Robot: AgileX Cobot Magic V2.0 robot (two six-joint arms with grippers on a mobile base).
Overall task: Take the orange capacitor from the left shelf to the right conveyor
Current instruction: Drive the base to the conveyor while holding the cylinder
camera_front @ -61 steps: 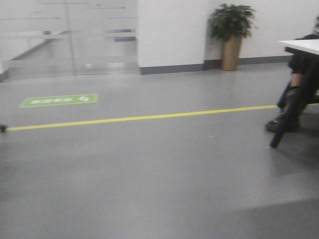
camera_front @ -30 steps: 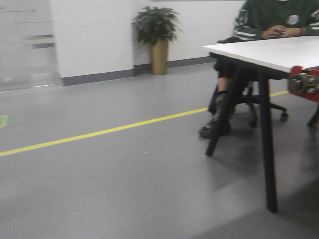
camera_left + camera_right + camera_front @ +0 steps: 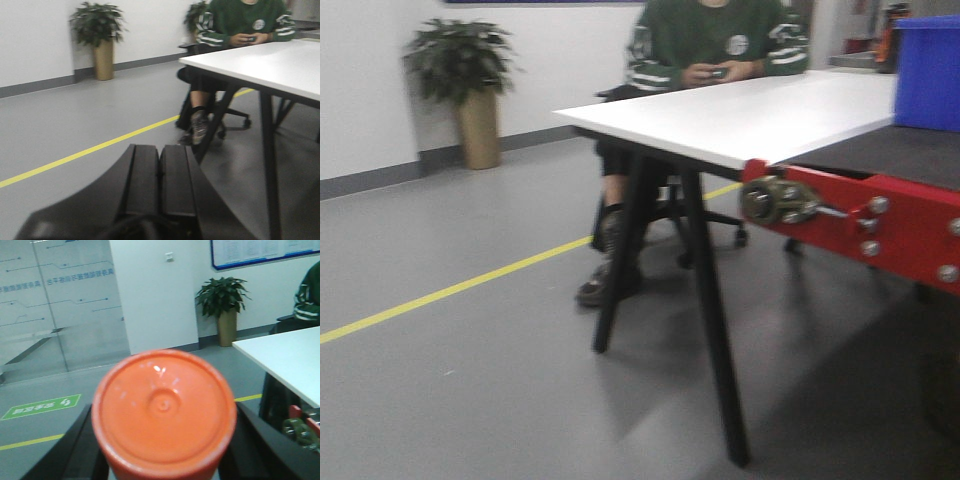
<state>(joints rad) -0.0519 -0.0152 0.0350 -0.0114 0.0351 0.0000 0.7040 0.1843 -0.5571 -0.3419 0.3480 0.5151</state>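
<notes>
The right end effector (image 3: 165,452) is clamped on the orange capacitor (image 3: 164,407). Its black fingers (image 3: 75,445) press against both sides of the cylinder, and the glossy flat top with a small central dimple fills the right wrist view. The capacitor is held in the air to the left of the white tabletop (image 3: 760,110), clear of it.

The left end effector (image 3: 160,152) has its two black fingers (image 3: 142,175) pressed flat together with nothing between them. It points toward the black legs of the tabletop.

In the front view, the right conveyor (image 3: 895,230) meets the tabletop's near right corner. Its red frame carries silver bolts and a metal roller fitting, and the dark belt runs just beside the tabletop's edge. A blue plastic bin (image 3: 927,72) stands at the tabletop's right end; it rests on the belt.

A person in a green sweater (image 3: 715,40) sits at the tabletop's far side, hands together over it. A potted plant (image 3: 470,90) stands against the wall well left of the tabletop. A yellow floor line (image 3: 450,290) runs toward the tabletop's legs.
</notes>
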